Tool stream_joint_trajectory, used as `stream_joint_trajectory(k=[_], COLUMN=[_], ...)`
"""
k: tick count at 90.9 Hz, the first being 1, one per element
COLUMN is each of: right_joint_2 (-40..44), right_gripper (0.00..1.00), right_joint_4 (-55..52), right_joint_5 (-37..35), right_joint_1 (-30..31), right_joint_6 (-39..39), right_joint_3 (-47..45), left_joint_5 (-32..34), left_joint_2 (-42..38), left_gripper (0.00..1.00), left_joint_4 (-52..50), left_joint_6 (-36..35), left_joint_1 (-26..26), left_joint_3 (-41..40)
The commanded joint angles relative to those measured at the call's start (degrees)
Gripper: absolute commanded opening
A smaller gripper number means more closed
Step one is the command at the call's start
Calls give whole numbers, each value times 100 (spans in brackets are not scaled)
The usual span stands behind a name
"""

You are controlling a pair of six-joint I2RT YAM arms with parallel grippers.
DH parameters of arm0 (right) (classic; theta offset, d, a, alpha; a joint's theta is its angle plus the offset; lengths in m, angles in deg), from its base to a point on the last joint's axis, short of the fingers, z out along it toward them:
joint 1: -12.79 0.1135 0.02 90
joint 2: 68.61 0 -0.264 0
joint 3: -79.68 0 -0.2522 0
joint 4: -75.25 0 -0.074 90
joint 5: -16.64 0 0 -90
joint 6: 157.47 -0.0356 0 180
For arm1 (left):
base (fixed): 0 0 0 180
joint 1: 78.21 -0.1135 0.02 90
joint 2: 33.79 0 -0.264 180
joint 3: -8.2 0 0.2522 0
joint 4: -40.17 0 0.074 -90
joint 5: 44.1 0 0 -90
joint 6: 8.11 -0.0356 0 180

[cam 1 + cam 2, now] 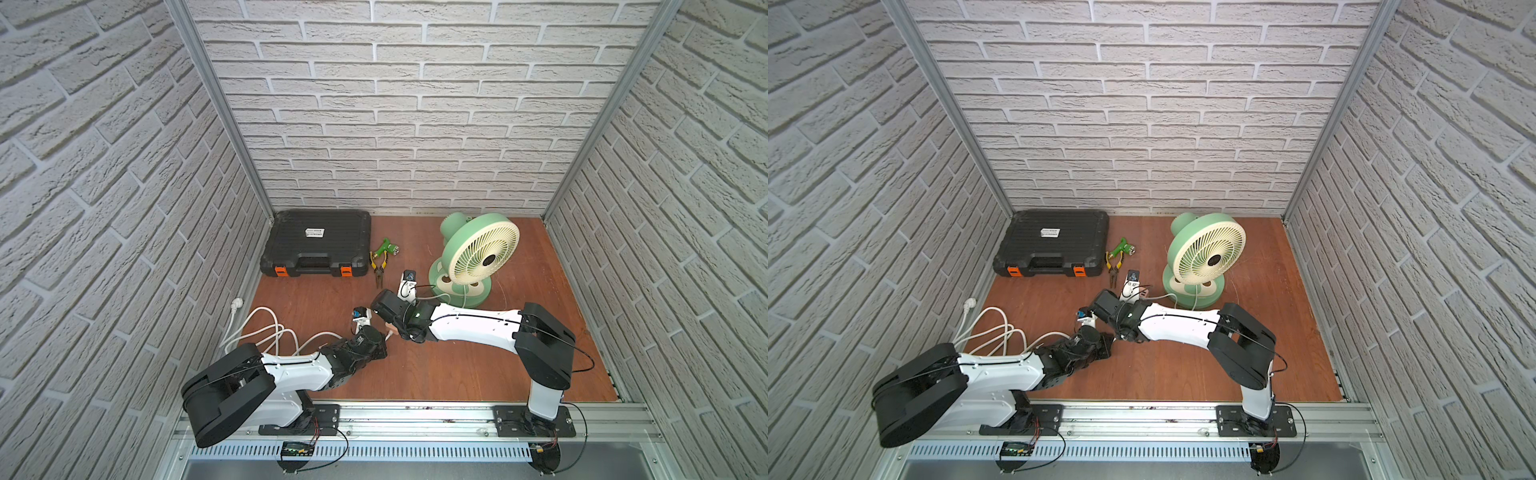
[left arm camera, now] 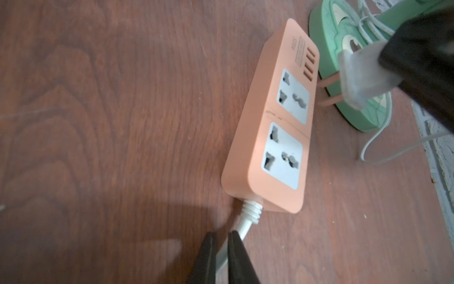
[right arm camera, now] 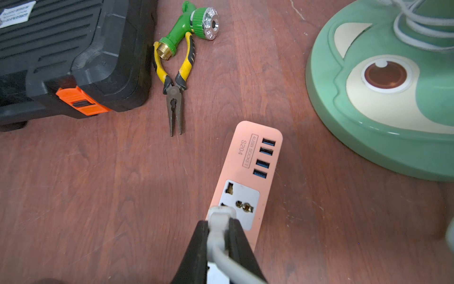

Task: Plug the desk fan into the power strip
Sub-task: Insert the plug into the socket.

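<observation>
Plug [image 3: 219, 212]: small, light and rigid on a thin limp cord. Best pinched across its flat sides, prongs left free. It hangs over the socket nearer the USB end, and the prongs appear not yet entered.
Right tool [image 3: 218, 221]: narrow, clamped on the plug.
Power strip [image 2: 270, 137]: flat on the worktop [image 1: 457, 365], near centre. Light, smooth plastic, likely to slide under a push.
Left tool [image 2: 222, 234]: closed on the thick white cable [image 2: 244, 226] just behind the strain relief, likely anchoring the strip.
Desk fan [image 1: 478, 253]: upright, 1 o'clock of the strip.
Toolcase [image 3: 61, 49], pliers [image 3: 174, 81], hose nozzle [image 3: 194, 24]: 11 o'clock, apart.
</observation>
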State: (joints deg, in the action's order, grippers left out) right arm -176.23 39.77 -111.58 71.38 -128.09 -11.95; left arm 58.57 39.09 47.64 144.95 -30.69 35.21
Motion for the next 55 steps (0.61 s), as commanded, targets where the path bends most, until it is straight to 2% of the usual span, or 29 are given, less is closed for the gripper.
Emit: stream_joint_trajectory(k=[1, 35, 55], right_joint_2=[-140, -337, -508], right_gripper=[3, 3, 3], right_joint_4=[-199, -415, -661], right_joint_5=[-371, -452, -486], right_joint_1=[-5, -23, -58], right_joint_6=[183, 134, -251], right_joint_3=[305, 480, 628], left_joint_5=[-10, 25, 20], left_joint_2=[64, -22, 80], left_gripper=[14, 13, 12], left_joint_4=[145, 108, 191], left_joint_6=[-18, -36, -43], left_joint_1=[43, 42, 41], left_joint_3=[-69, -78, -69])
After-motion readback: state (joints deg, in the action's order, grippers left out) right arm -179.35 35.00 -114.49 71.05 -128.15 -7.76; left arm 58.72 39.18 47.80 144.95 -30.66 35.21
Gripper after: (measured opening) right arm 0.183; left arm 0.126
